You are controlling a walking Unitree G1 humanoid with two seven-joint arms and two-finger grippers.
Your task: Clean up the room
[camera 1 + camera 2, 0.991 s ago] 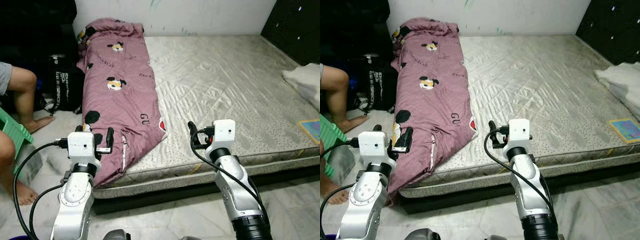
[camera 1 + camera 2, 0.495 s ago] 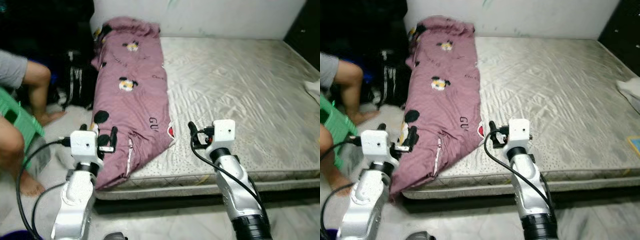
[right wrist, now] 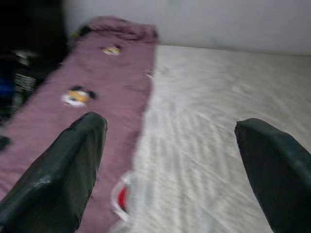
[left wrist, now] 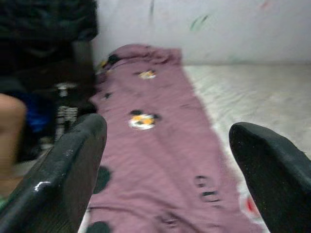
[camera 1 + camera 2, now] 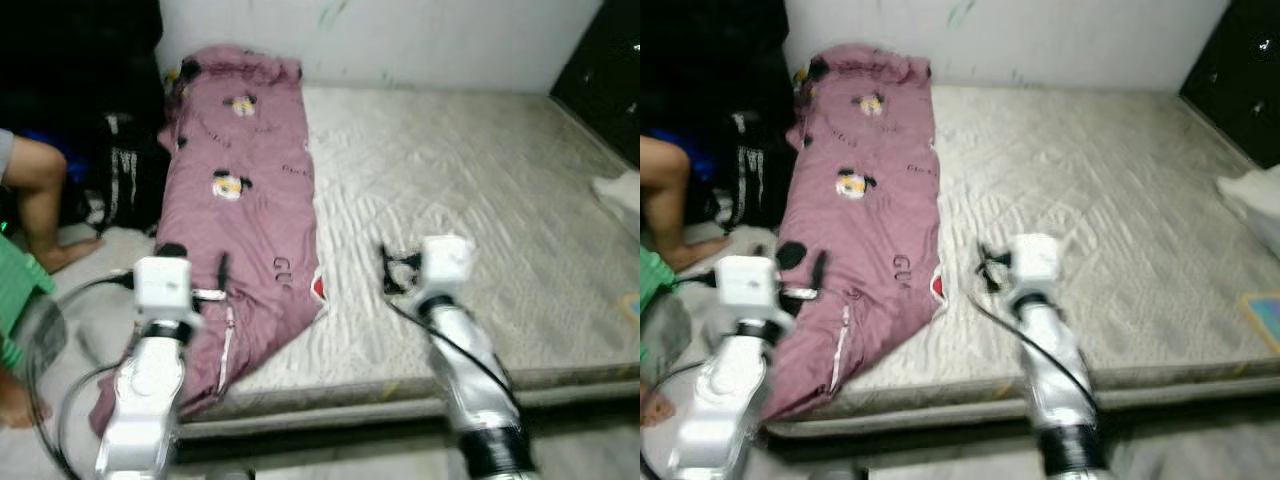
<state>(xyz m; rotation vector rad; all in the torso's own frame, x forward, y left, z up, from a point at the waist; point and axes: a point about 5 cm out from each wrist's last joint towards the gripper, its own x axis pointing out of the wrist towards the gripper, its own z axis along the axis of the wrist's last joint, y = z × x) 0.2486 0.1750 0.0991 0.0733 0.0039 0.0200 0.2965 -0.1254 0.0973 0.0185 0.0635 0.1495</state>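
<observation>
Left gripper point(image 4: 165, 160): I see its two black fingers point(image 4: 63, 170) spread wide, nothing between them, touching nothing. It hangs over the near end of the blanket, at the mattress's left front corner.

Right gripper point(image 3: 170, 165): fingers point(image 3: 58, 170) likewise spread wide and empty. It is held above the bare mattress, just beside the blanket's right edge.

Blanket point(image 5: 245, 200): mauve, printed with cartoon mouse heads and black dots, lying in a long strip down the left side of the mattress, bunched at the far end by the wall, its near end drooping over the front edge toward the floor.

Mattress point(image 5: 470, 190): grey, quilted, set low on the floor, uncovered apart from the blanket.

White cloth point(image 5: 620, 190): bundled at the mattress's far right edge.

Small coloured book or card point(image 5: 1265, 312): flat near the right front corner; too blurred for me to tell which.

Black bag point(image 5: 125, 180): on the floor, left of the blanket, against dark furniture.

Person's leg point(image 5: 40, 200): bare, foot on the floor beside the bag.

Green stool point(image 5: 15, 290): at the left edge, near the left arm.

Dark cabinet point(image 5: 605, 70): far right.
</observation>
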